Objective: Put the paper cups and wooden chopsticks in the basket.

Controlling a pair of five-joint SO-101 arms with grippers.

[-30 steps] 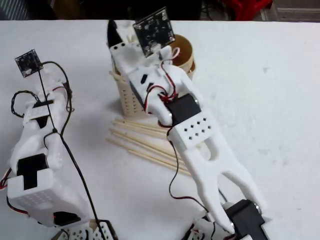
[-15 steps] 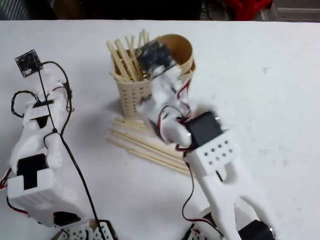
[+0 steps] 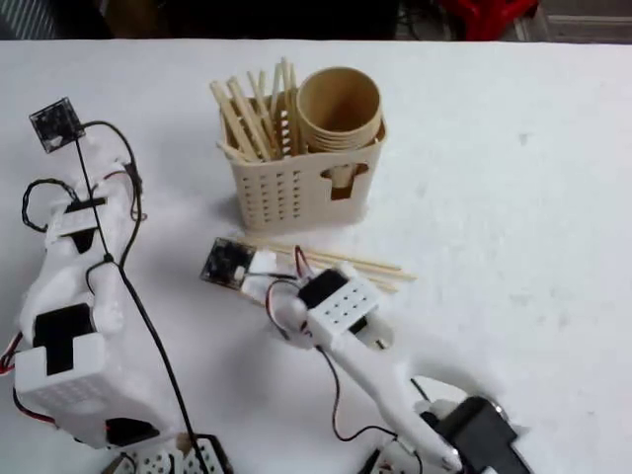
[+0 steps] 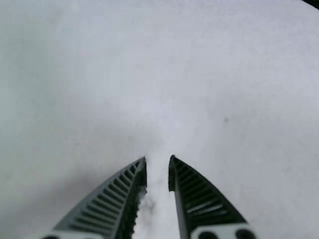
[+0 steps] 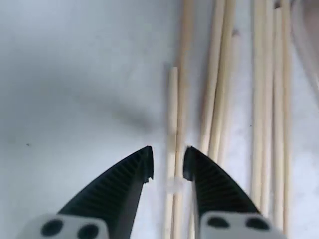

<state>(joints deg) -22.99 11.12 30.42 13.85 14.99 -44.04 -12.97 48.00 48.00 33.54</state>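
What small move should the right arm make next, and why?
Probably lower the right gripper a little and close it. Its jaws are open and straddle the end of one loose chopstick on the table, with more lying beside it, outside the basket.

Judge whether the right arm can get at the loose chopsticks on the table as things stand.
Probably yes: its tool hangs open just over the loose chopsticks, one lying between its tips, and nothing covers them.

Loose chopsticks [image 3: 377, 265], at the basket's [image 3: 286, 193] 6 o'clock, partly hidden beneath the right arm [image 3: 341, 311]; nested paper cups [image 3: 339, 99] concealed below their rims by the basket wall, count indeterminable.
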